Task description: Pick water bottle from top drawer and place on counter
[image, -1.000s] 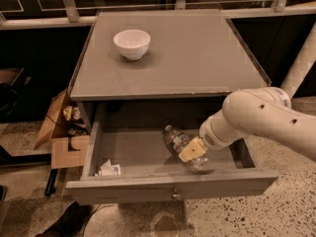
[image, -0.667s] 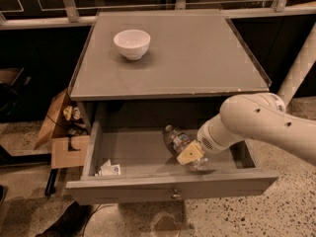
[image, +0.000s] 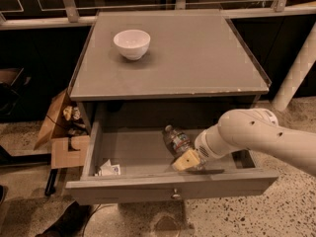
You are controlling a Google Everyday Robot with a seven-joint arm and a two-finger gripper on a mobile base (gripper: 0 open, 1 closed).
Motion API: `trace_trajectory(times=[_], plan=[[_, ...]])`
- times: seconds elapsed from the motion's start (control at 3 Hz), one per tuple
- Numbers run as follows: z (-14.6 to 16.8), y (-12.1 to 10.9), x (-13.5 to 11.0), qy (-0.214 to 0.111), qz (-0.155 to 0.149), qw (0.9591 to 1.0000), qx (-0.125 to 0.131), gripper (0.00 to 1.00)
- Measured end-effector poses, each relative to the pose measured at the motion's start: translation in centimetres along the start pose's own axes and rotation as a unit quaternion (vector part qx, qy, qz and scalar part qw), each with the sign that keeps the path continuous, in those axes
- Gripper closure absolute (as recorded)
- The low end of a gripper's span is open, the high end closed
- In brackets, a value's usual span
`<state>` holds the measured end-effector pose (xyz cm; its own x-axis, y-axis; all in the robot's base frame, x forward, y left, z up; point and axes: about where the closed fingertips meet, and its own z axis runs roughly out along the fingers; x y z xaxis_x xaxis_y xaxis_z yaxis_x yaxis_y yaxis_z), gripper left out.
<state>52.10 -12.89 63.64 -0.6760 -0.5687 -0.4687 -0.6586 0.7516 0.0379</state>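
Note:
The water bottle (image: 176, 138) lies on its side in the open top drawer (image: 168, 186), right of the middle, its cap toward the back left. My gripper (image: 190, 160) reaches in from the right and is down inside the drawer. It is at the bottle's near end and hides that end. The white arm (image: 256, 135) crosses the drawer's right side. The grey counter (image: 197, 53) above the drawer carries a white bowl (image: 132, 43) at its back left.
A small white crumpled wrapper (image: 108, 169) lies in the drawer's front left corner. An open cardboard box (image: 61, 132) with clutter stands on the floor left of the cabinet. A white post (image: 296, 73) stands at the right. A railing runs behind the counter.
The arm and gripper have shifted slightly left and lower in the drawer, closer onto the bottle's near end. The bottle has not moved.

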Motion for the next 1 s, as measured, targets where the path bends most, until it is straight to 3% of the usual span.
trace_trajectory(times=[0.67, 1.0], plan=[[2.6, -0.6, 1.0, -0.017, -0.005, 0.9997, 0.019, 0.18], [2.8, 0.1, 0.8, -0.018, -0.057, 0.9966, 0.057, 0.4]])
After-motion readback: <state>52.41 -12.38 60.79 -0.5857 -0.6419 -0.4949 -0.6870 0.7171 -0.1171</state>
